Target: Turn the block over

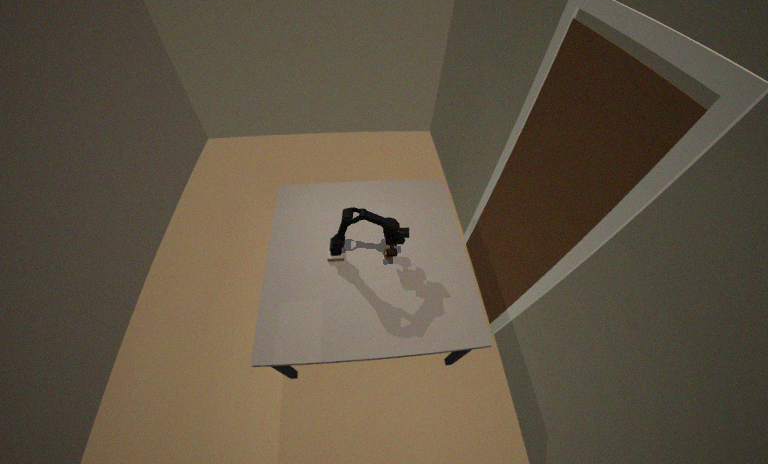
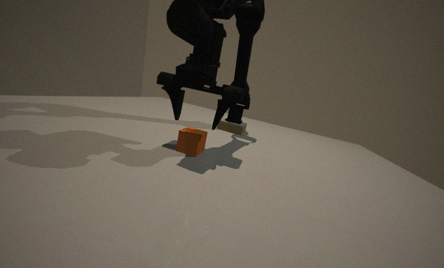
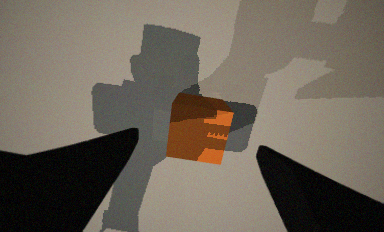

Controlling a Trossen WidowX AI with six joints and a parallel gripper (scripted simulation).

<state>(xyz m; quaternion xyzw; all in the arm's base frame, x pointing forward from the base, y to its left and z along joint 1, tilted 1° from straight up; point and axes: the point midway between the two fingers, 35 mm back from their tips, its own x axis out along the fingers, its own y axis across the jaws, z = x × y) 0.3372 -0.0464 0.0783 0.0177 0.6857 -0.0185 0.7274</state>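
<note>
An orange block (image 2: pixel 191 141) (image 3: pixel 199 128) rests on the grey table (image 2: pixel 294 200) (image 1: pixel 294 323). Its top face carries the arm's shadow, seen in the wrist view and faintly in the exterior view. My gripper (image 2: pixel 195 121) (image 3: pixel 198 142) (image 1: pixel 390 248) is open and empty. It hangs just above the block, with its two dark fingertips pointing down on either side of it and clear of it. In the top view the block is only a small orange speck under the gripper.
The arm's base sits on a small tan plate (image 2: pixel 233 127) (image 1: pixel 335 259) just behind the block. The table's edges lie far from the block. A brown door (image 1: pixel 577 165) in a white frame stands to the right of the table.
</note>
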